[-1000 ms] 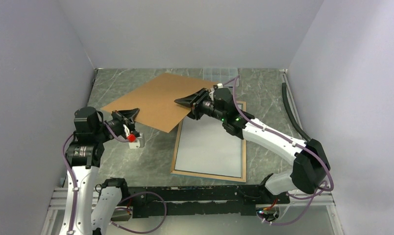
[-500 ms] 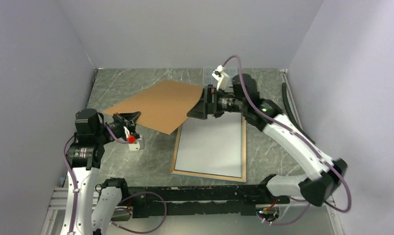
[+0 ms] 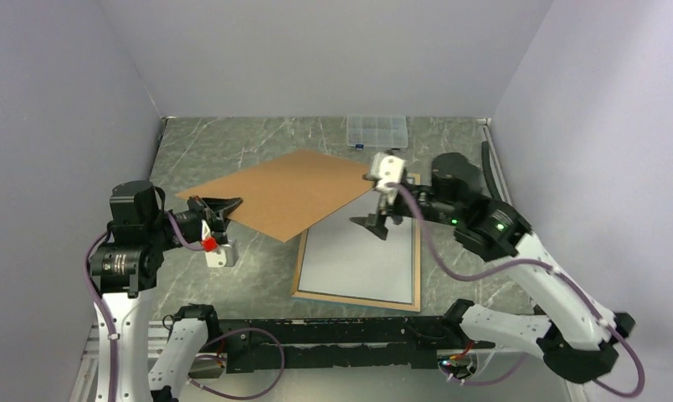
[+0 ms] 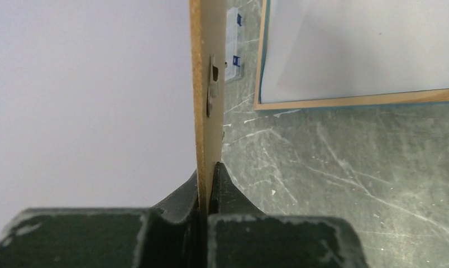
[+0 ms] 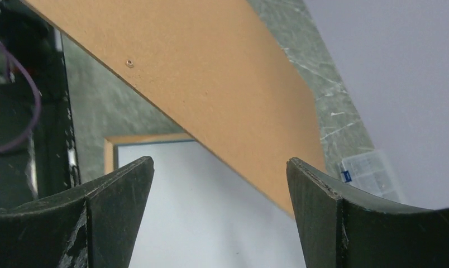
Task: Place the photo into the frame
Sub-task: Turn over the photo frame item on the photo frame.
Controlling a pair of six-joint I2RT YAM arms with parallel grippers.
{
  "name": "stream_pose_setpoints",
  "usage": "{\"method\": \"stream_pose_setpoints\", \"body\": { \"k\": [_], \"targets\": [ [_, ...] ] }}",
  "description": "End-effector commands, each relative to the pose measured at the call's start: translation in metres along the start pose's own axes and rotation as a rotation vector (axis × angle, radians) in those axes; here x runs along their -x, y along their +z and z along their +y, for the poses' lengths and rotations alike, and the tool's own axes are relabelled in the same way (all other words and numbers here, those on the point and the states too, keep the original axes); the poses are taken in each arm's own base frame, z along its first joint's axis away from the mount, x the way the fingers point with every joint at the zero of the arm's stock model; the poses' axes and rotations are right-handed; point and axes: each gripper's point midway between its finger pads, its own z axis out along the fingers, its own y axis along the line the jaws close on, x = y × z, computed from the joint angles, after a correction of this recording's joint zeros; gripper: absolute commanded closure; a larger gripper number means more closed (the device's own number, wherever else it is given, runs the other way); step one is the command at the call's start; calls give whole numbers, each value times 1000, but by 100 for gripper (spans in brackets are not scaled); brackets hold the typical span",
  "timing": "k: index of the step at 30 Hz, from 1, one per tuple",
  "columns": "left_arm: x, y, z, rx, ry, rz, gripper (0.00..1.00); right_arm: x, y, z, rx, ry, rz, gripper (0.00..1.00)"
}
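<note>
The frame (image 3: 298,276) lies flat on the table with its tan rear side up. The photo (image 3: 358,255) lies inside it, plain white back up. A brown backing board (image 3: 287,191) slants over the frame's far left corner. My left gripper (image 3: 222,203) is shut on the board's left corner; the left wrist view shows the board edge-on (image 4: 202,84), pinched at my left gripper (image 4: 206,167). My right gripper (image 3: 375,224) hovers open and empty over the photo. In the right wrist view my right gripper (image 5: 219,162) faces the board (image 5: 211,72) and the photo (image 5: 211,218).
A small clear plastic compartment box (image 3: 377,131) sits at the back of the marbled table (image 3: 233,142). Grey walls close in left, right and back. A black cable (image 3: 494,188) runs along the right edge.
My right gripper opened, let go of the board's right edge and drew back over the photo. The board's right side sank lower. My left gripper kept its hold and rose slightly.
</note>
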Motion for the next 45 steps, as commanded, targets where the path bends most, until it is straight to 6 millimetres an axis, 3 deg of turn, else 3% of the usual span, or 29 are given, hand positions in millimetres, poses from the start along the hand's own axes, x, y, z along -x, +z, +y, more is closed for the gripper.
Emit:
{"method": "stream_pose_setpoints", "body": {
  "k": [1, 7, 15, 24, 29, 31, 34, 39, 45],
  "targets": [
    [28, -4, 10, -6, 83, -95, 97, -6, 19, -4, -7, -242, 103, 9],
    [26, -4, 11, -17, 68, -87, 97, -4, 42, 5, 20, -302, 118, 21],
    [29, -4, 19, -3, 63, -95, 97, -18, 65, -1, -55, -360, 152, 66],
    [29, -4, 26, 10, 41, -101, 97, -16, 75, 9, -61, -382, 111, 69],
    [28, -4, 32, 33, 26, -94, 96, -8, 73, 3, -125, -371, 76, 86],
    [25, -4, 40, 65, 13, -83, 87, 1, 70, 2, -145, -342, 42, 93],
    [21, -4, 56, 132, -26, -72, 39, 15, 65, -2, -179, -272, -11, 100],
    [16, -3, 77, 192, -138, -71, 10, 39, 61, -2, -180, -113, -132, 100],
    [14, -10, 111, 359, -203, -81, 6, 50, 61, -21, -205, 95, -144, 100]
  ]
}}
